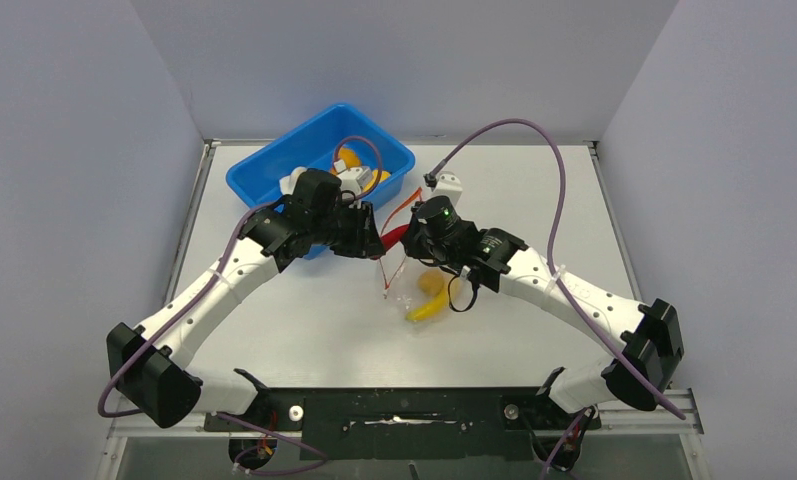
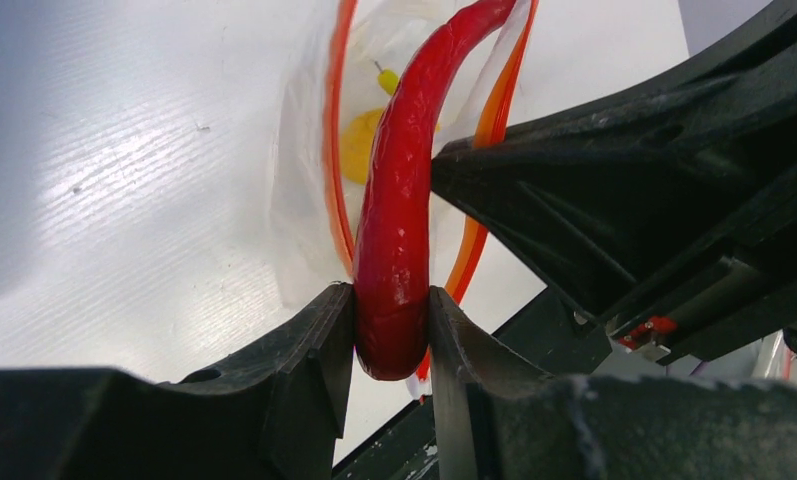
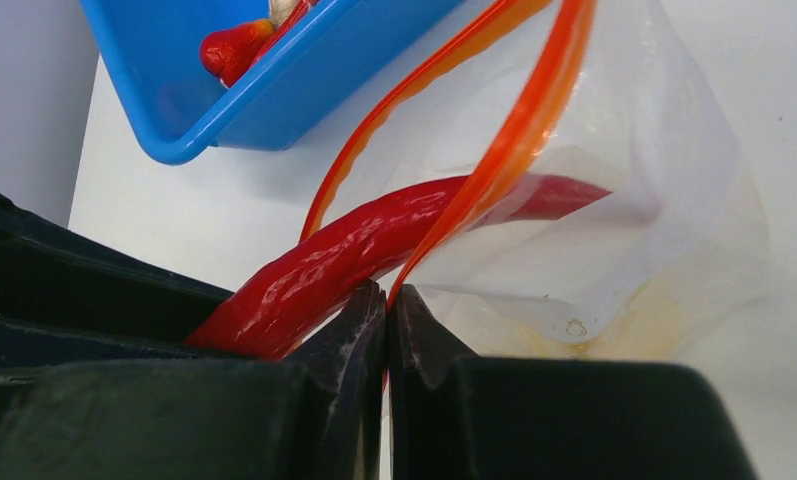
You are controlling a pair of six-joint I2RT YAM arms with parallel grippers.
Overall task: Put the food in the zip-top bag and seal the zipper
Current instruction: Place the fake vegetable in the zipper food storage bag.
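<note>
white tabletop, chili (in left claw)

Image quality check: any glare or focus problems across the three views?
Top external: even light, faint shadows, sharp. Left wrist: broad glare on the table, highlights on the chili, left claw dark and soft. Right wrist: right claw blurred up close, bag hazy but readable.

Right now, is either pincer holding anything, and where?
Left pincer grips the red chili by its thick end; right pincer pinches the bag by its zipper.
</note>
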